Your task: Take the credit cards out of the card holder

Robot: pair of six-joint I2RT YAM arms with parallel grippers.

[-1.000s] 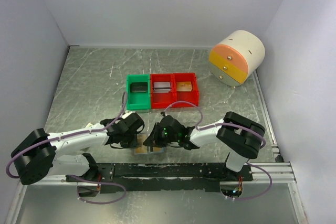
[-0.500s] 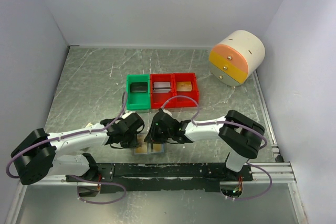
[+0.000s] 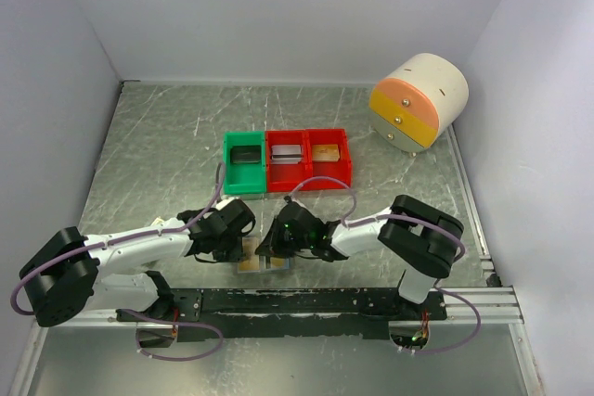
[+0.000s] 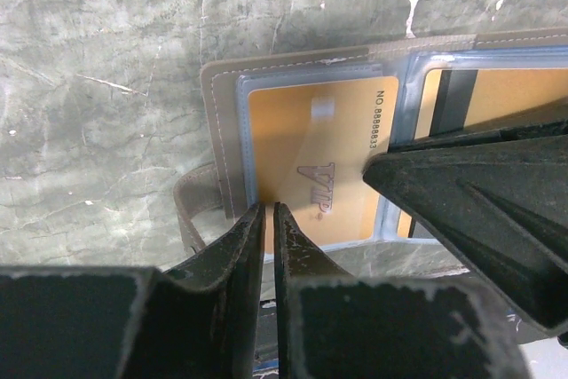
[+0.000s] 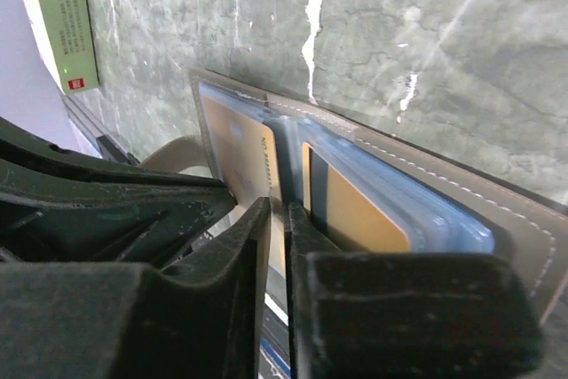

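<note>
Card holder lay open on the counter by the arm bases, credit cards in its pockets. Left end effector and right end effector were both nearly pressed together over it; couldn't tell if either pinched anything.

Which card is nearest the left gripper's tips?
The VIP-printed card, mostly visible in the card holder; the left gripper sits at its corner. The other card lies beyond the fold, partly hidden.

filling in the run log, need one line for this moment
left gripper near shut over card holder, grip unclear | right gripper near shut at its middle, grip unclear | credit cards inside it
</note>
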